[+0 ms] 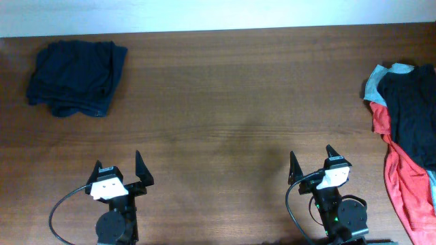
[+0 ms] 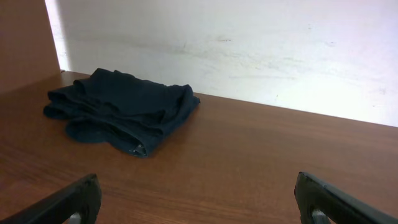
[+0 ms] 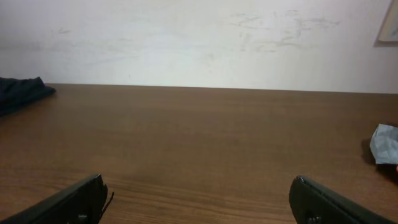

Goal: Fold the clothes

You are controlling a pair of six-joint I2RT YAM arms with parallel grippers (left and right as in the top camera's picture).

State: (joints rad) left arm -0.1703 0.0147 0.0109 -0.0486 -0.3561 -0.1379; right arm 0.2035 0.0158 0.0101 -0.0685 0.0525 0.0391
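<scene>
Brown wooden table [image 3: 205, 137] ran back to a scuffed white wall [image 3: 186, 37], dark navy shorts [image 3: 22, 92] lay bunched towards its far left corner, pale grey-blue cloth [image 3: 387, 143] showed at the right edge, right gripper [image 3: 199, 205] sat low at the near edge, black fingers [image 3: 74, 200] spread wide apart.

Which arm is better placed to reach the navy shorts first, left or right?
Left. The shorts lie in the far left corner, on the side of the open left gripper. The right gripper, also open, sits across the table, nearer the heap of other clothes.
</scene>
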